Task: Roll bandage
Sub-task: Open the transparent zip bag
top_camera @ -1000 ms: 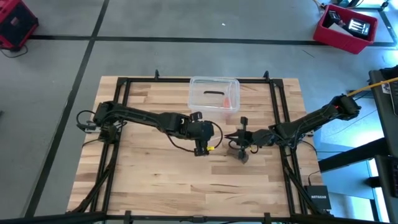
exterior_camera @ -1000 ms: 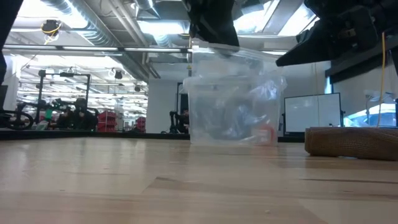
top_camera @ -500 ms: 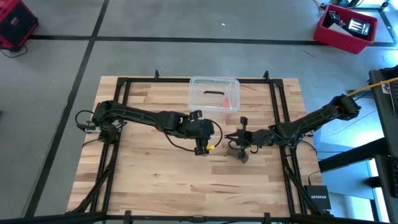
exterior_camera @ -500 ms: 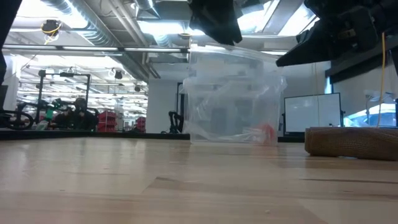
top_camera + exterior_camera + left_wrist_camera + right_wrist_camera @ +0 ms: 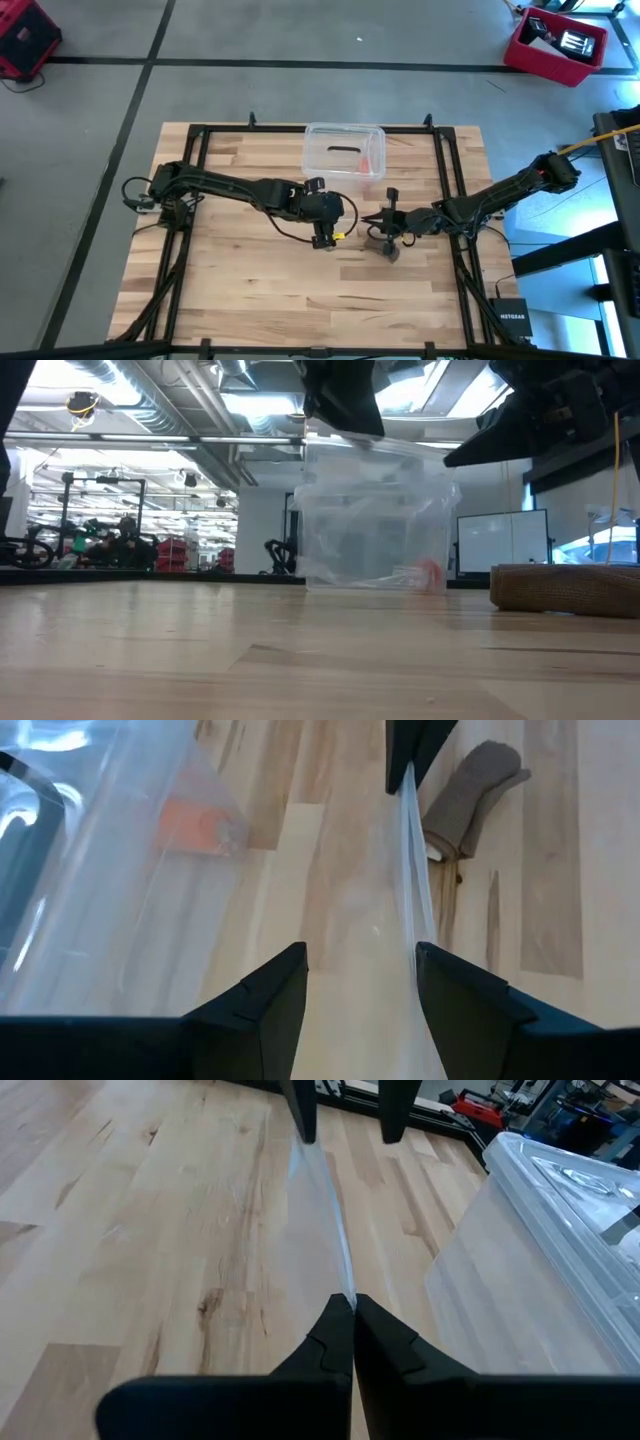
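Left gripper (image 5: pixel 322 240): mid-table, held above the wood; fingers (image 5: pixel 262 1005) apart, w/ one edge of a clear plastic bag (image 5: pixel 395 920) lying against the inner face of one finger. Cannot tell if it is gripped.
Right gripper (image 5: pixel 352 1305): just right of centre, facing the left one; jaws together, clamped on the bag's other edge.
Bag: thin sheet stretched edge-on between the two grippers, off the table.
Bandage (image 5: pixel 470 795): small brown roll lying on the wood below the right gripper, nothing holding it; seen low at right (image 5: pixel 565 590).
Box (image 5: pixel 345 152): clear plastic, at the far edge of the table (image 5: pixel 240 290), centre.
Open room: bare wood on the near half and far left, inside the black frame (image 5: pixel 200 135).
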Controlling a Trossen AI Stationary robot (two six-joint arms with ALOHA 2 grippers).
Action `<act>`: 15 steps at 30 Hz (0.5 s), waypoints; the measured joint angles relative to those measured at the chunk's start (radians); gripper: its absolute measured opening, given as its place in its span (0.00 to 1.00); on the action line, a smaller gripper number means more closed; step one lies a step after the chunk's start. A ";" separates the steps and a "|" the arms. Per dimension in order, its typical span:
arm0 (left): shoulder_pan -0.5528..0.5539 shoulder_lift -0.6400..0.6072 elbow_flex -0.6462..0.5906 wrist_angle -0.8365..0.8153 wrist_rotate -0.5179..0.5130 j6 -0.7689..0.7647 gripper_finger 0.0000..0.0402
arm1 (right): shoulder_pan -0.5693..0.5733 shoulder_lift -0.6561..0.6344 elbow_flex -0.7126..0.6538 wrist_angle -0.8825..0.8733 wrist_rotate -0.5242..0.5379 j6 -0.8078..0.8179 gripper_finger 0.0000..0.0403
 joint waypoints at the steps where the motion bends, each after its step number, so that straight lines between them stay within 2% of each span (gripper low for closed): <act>1: 0.000 0.001 0.000 -0.003 0.000 -0.001 0.44 | 0.000 0.000 0.000 0.000 0.000 0.000 0.01; 11: -0.002 0.033 -0.001 -0.016 0.011 0.000 0.44 | 0.000 0.000 0.000 0.006 0.000 0.000 0.01; 15: -0.003 0.066 -0.001 0.003 0.026 0.019 0.34 | 0.000 0.000 0.000 0.012 -0.001 0.000 0.01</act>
